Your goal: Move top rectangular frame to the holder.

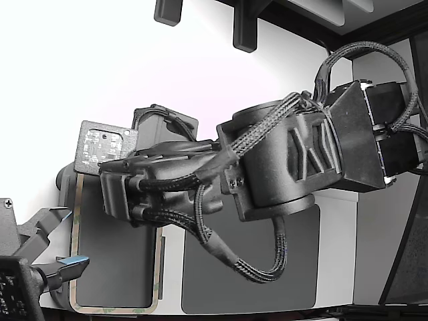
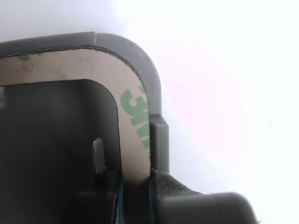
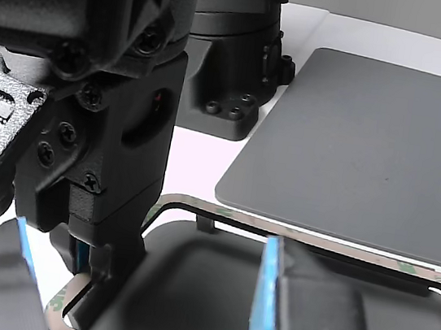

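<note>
The top rectangular frame (image 2: 133,93) is a thin beige outline with green print. It lies along the raised dark rim of a grey tray with a side notch (image 2: 155,88), which looks like the holder. My gripper (image 2: 135,179) stands over one short side of the frame near a corner, one finger inside the outline and one outside, pressed against both edges of the strip. In the other view my gripper (image 3: 95,266) comes down on the frame (image 3: 340,249) over the tray (image 3: 186,291). In the exterior view the frame (image 1: 114,310) shows at lower left; my fingers are hidden behind the wrist.
A dark grey flat mat (image 1: 301,281) lies beside the tray, also in the other view (image 3: 371,145). A second gripper with blue pads (image 1: 73,261) hovers open over the tray's near end (image 3: 265,303). A black arm base (image 3: 225,75) stands behind.
</note>
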`<state>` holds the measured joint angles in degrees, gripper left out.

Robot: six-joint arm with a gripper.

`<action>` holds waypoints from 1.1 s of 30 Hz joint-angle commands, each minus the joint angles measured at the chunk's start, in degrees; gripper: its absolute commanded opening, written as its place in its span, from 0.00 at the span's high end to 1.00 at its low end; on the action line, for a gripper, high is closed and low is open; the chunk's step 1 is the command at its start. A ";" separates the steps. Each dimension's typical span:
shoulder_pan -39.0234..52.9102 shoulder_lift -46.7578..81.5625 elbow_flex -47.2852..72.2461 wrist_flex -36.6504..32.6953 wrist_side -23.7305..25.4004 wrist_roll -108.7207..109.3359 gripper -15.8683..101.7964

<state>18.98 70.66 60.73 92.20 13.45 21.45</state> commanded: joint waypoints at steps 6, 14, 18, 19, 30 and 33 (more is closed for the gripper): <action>-1.23 2.55 2.29 -2.11 -0.53 0.00 0.96; -1.41 2.99 3.69 -3.34 -0.62 0.00 0.96; -1.49 3.43 5.01 -4.48 -0.70 0.00 0.96; -1.49 3.52 5.27 -4.57 -0.70 0.00 0.96; -1.58 4.31 6.68 -5.63 -0.79 0.00 0.96; -1.58 4.13 6.42 -5.63 -0.97 0.00 0.96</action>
<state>18.37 73.04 68.47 86.84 12.57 21.45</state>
